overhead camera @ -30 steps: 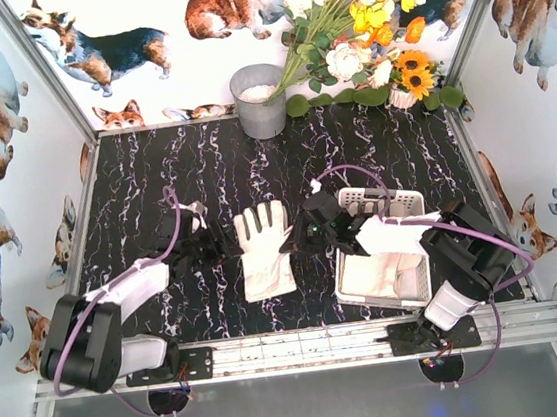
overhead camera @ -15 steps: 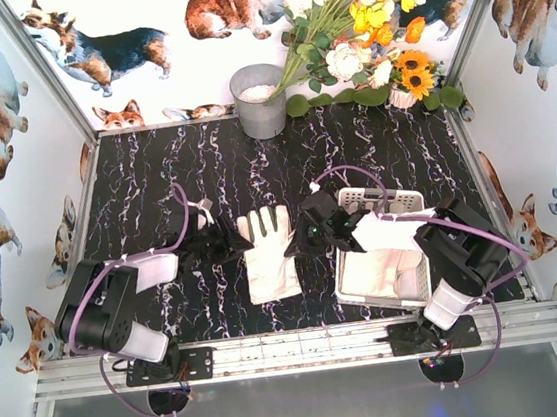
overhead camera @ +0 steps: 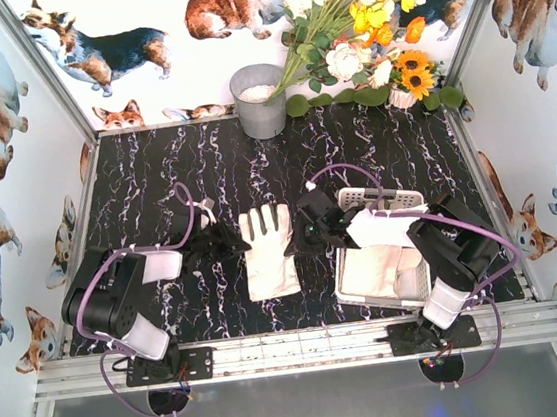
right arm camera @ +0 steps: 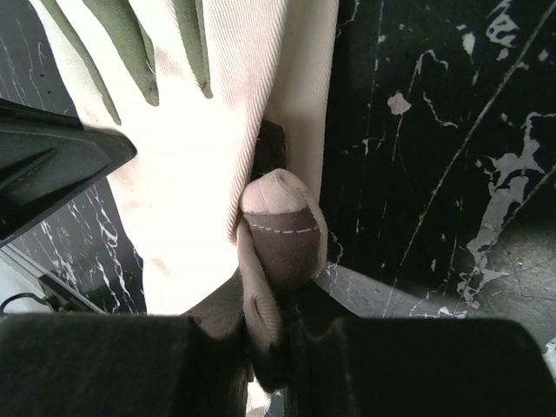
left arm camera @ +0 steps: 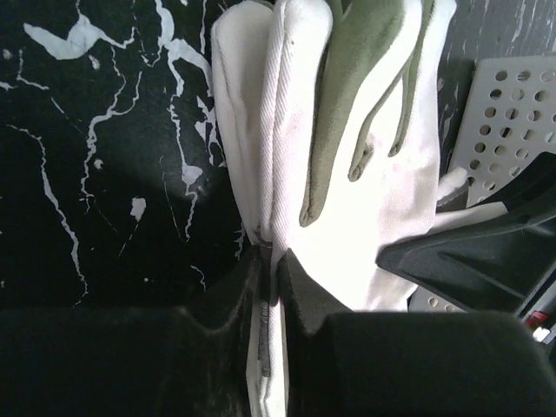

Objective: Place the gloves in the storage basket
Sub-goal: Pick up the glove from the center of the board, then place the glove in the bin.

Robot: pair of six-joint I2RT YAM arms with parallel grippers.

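Note:
One cream-white glove (overhead camera: 269, 255) lies flat on the black marbled table between my two arms, fingers pointing away. My left gripper (overhead camera: 230, 242) is shut on its left edge; the left wrist view shows the fabric of the glove (left arm camera: 347, 130) pinched between the pads of the left gripper (left arm camera: 274, 261). My right gripper (overhead camera: 297, 239) is shut on the glove's right side, with the brown-patched thumb (right arm camera: 278, 234) bunched in the right gripper (right arm camera: 280, 321). The white storage basket (overhead camera: 380, 198) stands just right of it, with other gloves (overhead camera: 376, 270) lying inside.
A grey metal bucket (overhead camera: 259, 100) stands at the back of the table, a flower bunch (overhead camera: 360, 38) beside it. Corgi-print walls close the table on three sides. A metal rail (overhead camera: 295, 350) runs along the near edge.
My left arm has swung in to the glove's left edge and its jaws have closed on the fabric. The right gripper has stayed shut on the glove's thumb side.

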